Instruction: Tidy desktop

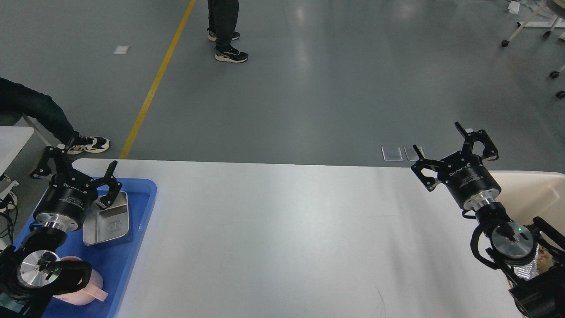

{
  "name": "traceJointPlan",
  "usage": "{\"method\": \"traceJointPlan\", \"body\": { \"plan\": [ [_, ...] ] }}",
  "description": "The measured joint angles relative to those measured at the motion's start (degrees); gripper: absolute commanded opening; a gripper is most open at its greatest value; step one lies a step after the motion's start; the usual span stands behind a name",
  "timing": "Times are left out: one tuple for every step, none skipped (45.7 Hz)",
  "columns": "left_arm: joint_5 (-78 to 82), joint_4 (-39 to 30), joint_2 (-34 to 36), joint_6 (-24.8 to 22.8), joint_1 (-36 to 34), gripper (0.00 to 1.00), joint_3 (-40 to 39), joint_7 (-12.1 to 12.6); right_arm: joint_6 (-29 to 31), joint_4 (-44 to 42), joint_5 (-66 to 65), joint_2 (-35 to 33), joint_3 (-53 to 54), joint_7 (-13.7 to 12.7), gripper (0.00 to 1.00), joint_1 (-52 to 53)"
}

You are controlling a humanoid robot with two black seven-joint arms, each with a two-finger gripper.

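Note:
The desktop is a large white-grey tabletop with rounded corners; its wide middle shows bare. My left gripper is open and empty, held above the far end of a blue tray at the desktop's left. In the tray lie a square steel dish and a pink cup, the cup partly hidden by my left arm. My right gripper is open and empty, above the desktop's far right corner.
A cream bin stands off the desktop's right edge, with foil packaging inside, partly hidden by my right arm. People's legs stand on the grey floor beyond. A seated person's leg is at far left.

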Motion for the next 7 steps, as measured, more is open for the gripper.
{"method": "traceJointPlan", "body": {
  "plan": [
    [0.0,-0.1,0.0,0.0,0.0,0.97,0.0,0.0,0.0,0.1,-0.1,0.2,0.5,0.0,1.00,-0.2],
    [0.0,-0.3,0.0,0.0,0.1,0.97,0.0,0.0,0.0,0.1,-0.2,0.4,1.1,0.0,1.00,-0.3],
    [0.0,-0.3,-0.1,0.0,0.1,0.97,0.0,0.0,0.0,0.1,-0.2,0.5,1.7,0.0,1.00,-0.4],
    [0.0,-0.4,-0.1,0.0,0.1,0.97,0.0,0.0,0.0,0.0,-0.3,0.7,2.2,0.0,1.00,-0.5],
    [0.0,-0.5,-0.2,0.0,0.1,0.97,0.0,0.0,0.0,-0.1,-0.3,0.8,3.0,0.0,1.00,-0.5],
    [0.0,-0.5,-0.2,0.0,0.2,0.97,0.0,0.0,0.0,-0.3,-0.4,0.9,3.6,0.0,1.00,-0.5],
    [0.0,-0.5,-0.3,0.0,0.2,0.97,0.0,0.0,0.0,-0.4,-0.4,1.0,4.2,0.0,1.00,-0.5]
  ]
}}
